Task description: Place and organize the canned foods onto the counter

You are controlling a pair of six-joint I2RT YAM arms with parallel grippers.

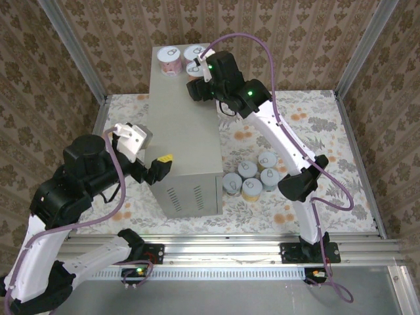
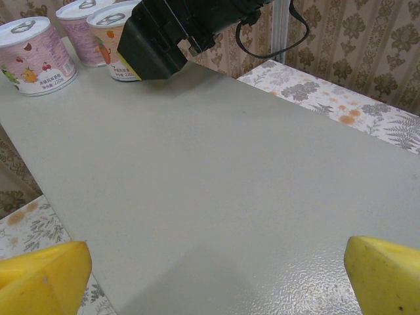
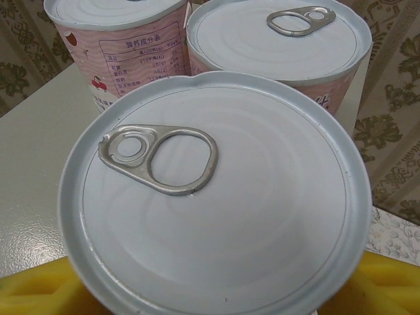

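The counter (image 1: 185, 125) is a tall grey box in the middle of the floor. Two pink cans (image 1: 169, 60) (image 1: 195, 51) stand at its far end. Against them stands a third can (image 1: 193, 69) with an orange-pink label (image 2: 108, 36), and my right gripper (image 1: 198, 82) is shut on it. Its white pull-tab lid (image 3: 210, 203) sits between the yellow fingers (image 3: 387, 282), with the pink cans (image 3: 282, 46) right behind. My left gripper (image 2: 213, 282) hangs open over the counter's bare near end (image 2: 216, 170), holding nothing. Several more cans (image 1: 252, 177) cluster on the floor to the right of the counter.
The floral floor (image 1: 308, 118) is walled in by patterned panels and metal posts (image 1: 357, 52). A rail (image 1: 262, 249) with both arm bases runs along the near edge. My right arm's white link (image 1: 289, 147) reaches over the floor cans.
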